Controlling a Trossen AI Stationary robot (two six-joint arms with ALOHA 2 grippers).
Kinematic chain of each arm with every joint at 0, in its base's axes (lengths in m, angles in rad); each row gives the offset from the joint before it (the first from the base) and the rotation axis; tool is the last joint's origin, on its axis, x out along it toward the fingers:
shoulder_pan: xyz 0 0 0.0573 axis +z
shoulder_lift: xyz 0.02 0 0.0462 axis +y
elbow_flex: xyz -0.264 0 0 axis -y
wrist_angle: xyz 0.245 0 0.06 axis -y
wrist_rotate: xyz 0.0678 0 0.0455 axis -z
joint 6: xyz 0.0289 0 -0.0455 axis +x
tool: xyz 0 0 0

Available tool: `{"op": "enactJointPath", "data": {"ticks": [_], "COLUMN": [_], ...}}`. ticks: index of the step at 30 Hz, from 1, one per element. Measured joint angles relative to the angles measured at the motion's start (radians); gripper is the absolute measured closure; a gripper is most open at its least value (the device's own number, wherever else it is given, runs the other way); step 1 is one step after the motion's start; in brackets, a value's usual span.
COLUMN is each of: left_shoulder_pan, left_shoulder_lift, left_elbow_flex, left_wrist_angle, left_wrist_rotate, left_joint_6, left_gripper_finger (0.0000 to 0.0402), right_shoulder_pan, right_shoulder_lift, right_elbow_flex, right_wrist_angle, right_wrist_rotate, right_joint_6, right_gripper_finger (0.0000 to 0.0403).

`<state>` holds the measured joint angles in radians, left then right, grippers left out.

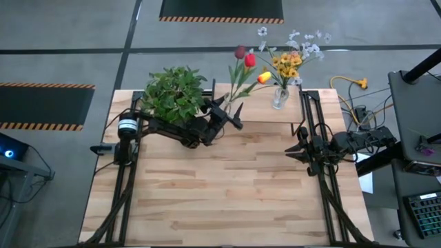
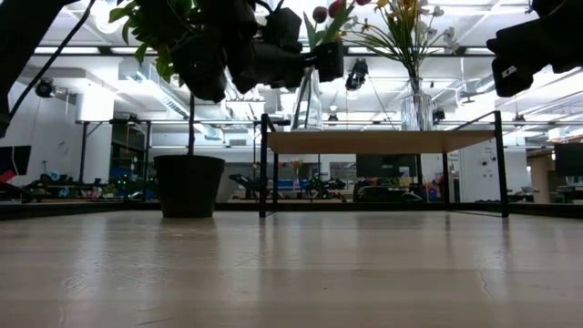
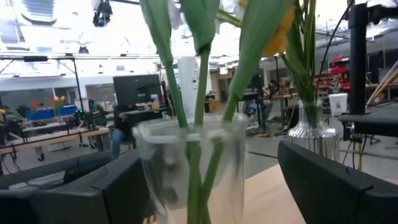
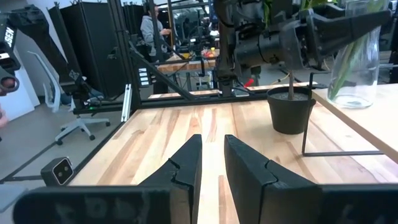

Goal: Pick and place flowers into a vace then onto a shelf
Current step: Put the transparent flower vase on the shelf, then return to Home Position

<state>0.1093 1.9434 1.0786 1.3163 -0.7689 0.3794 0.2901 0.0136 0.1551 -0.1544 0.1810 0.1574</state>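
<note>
A clear glass vase (image 3: 189, 168) holding green-stemmed red, maroon and yellow tulips (image 1: 249, 60) stands on its base at the left end of the pale wooden shelf (image 1: 265, 111). My left gripper (image 3: 208, 186) is open, with one finger on each side of the vase. A second glass vase (image 1: 280, 98) with yellow clusters and pale sprigs stands further right on the shelf. My right gripper (image 4: 212, 165) waits at the table's right side, fingers nearly together and holding nothing. My left gripper comes at the vase's upper body about level, from the table's left-near side. A clear gap shows between the glass and one finger (image 3: 323, 186). Whether the other finger (image 3: 118, 193) touches the glass, I cannot tell.
A bushy green plant (image 1: 176, 93) in a dark pot (image 2: 189, 185) stands just left of the shelf, under my left arm. The shelf stands on thin black legs (image 2: 264, 164) at the table's far edge. Bare wood (image 1: 227, 186) runs to the near edge.
</note>
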Motion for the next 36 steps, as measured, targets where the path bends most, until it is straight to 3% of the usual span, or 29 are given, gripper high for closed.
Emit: {"op": "enactJointPath", "data": {"ticks": [27,36], "left_shoulder_pan": [-0.025,-0.049], "left_shoulder_lift": [-0.183,-0.189], "left_elbow_flex": [-0.160,-0.161], "left_wrist_angle": [-0.013,-0.027], "left_wrist_rotate": [-0.014,0.062], "left_joint_6": [0.065,0.064], "left_gripper_finger": [0.0089,0.0089], "right_shoulder_pan": [0.000,0.000], "right_shoulder_lift": [0.001,0.000], "right_elbow_flex": [0.000,0.000], "right_wrist_angle": [0.000,0.001], "right_wrist_rotate": [-0.001,0.000], "right_joint_6": [0.000,0.000], "right_gripper_finger": [0.0342,0.0342]}}
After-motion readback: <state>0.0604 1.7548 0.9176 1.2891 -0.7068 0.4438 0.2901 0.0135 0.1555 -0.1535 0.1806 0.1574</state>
